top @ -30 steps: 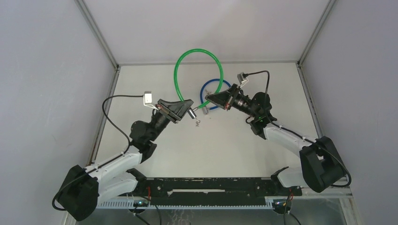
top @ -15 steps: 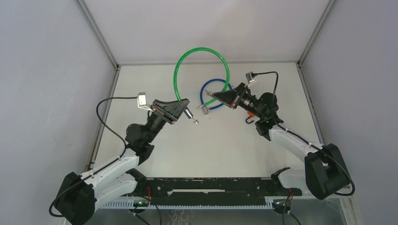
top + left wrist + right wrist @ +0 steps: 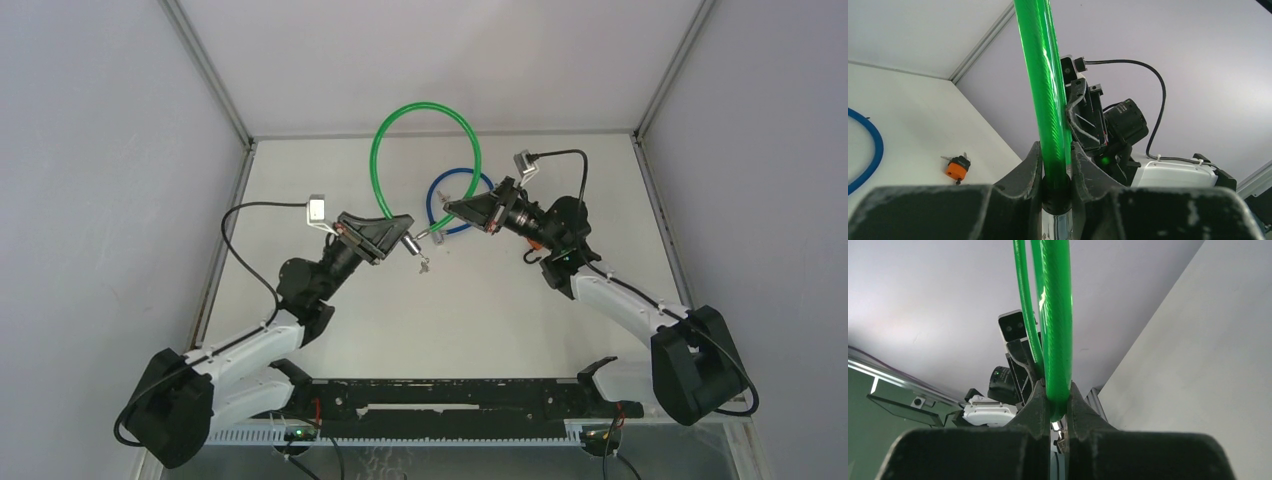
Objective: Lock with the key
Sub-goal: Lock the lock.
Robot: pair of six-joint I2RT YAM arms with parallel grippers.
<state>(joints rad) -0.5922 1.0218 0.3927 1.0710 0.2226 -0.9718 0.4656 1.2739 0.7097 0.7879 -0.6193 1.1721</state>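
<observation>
A green cable lock (image 3: 398, 125) arches above the table, one end in each gripper. My left gripper (image 3: 401, 233) is shut on the end with the silver lock barrel (image 3: 411, 243); small keys (image 3: 424, 264) hang below it. In the left wrist view the fingers (image 3: 1030, 170) clamp the black collar of the green cable (image 3: 1045, 90). My right gripper (image 3: 452, 211) is shut on the other end, whose metal pin (image 3: 434, 235) points at the barrel across a small gap. In the right wrist view the cable (image 3: 1057, 340) runs up from between the shut fingers (image 3: 1038, 402).
A blue cable lock (image 3: 461, 206) lies on the table behind the grippers; it also shows in the left wrist view (image 3: 870, 157). An orange padlock (image 3: 957, 168) lies on the table beside it. Grey walls enclose the white table (image 3: 560, 180) on three sides.
Half a second ago the two ends were further apart. Both grippers have moved back toward each other, and the pin is now close to the barrel.
</observation>
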